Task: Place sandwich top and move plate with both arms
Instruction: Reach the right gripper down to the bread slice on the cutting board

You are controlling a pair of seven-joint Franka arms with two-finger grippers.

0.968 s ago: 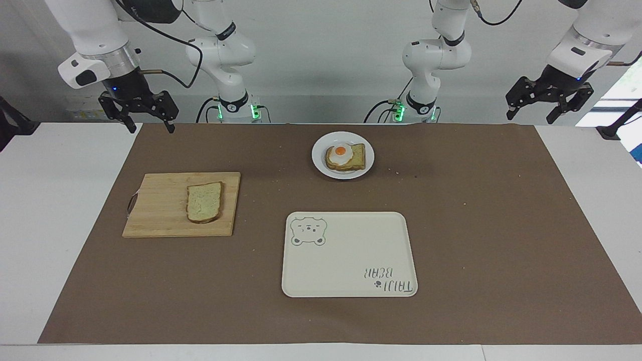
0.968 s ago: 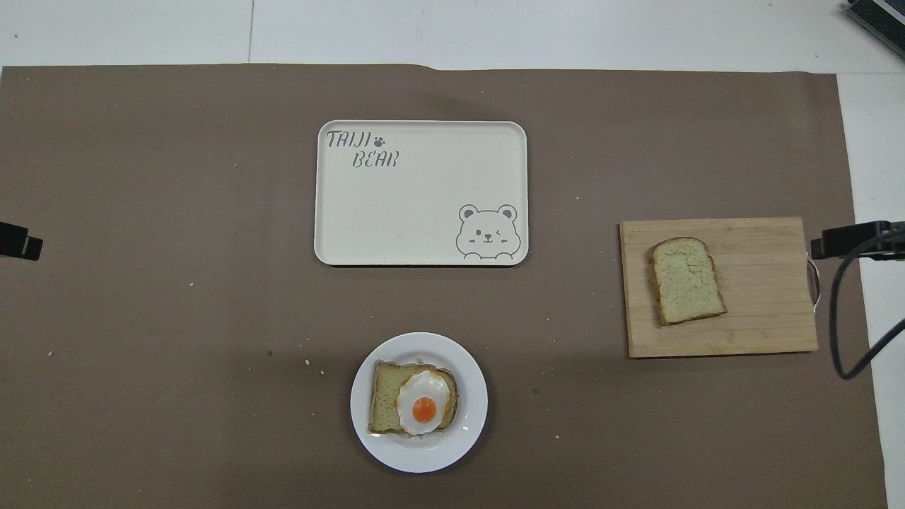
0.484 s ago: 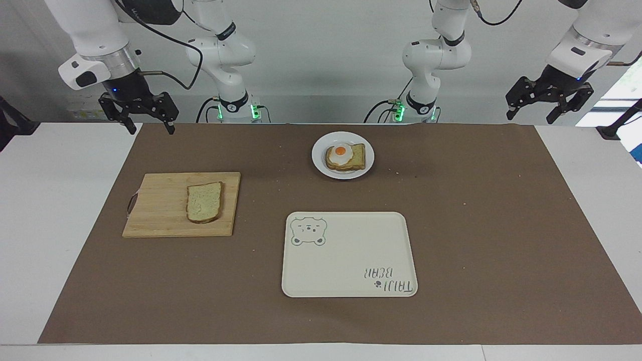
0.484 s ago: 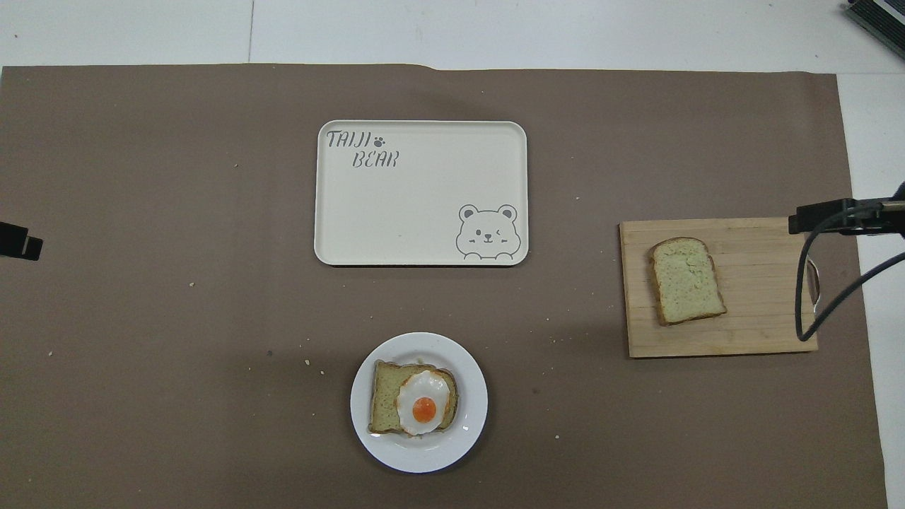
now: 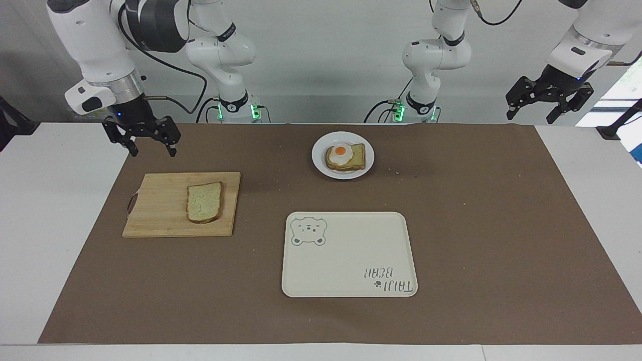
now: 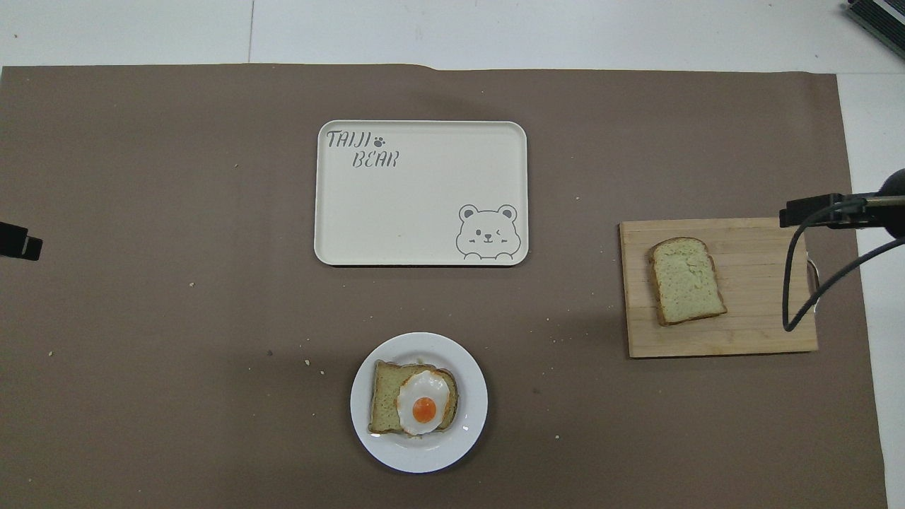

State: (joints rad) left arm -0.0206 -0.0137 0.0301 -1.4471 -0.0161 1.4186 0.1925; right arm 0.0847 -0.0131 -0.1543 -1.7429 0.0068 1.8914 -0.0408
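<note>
The right end effector [image 5: 149,146], fingers spread and empty, hangs over the brown mat at the right arm's end of the surface, lower and closer to the cutting board [image 5: 160,205] than a second ago. The sandwich top [image 5: 203,202] lies flat on that board. The plate [image 5: 321,160], carrying egg toast [image 5: 345,156], sits near the robots, with the bear tray [image 5: 349,254] farther out. The left end effector [image 5: 549,103], fingers spread, waits raised over its own end, unmoved
</note>
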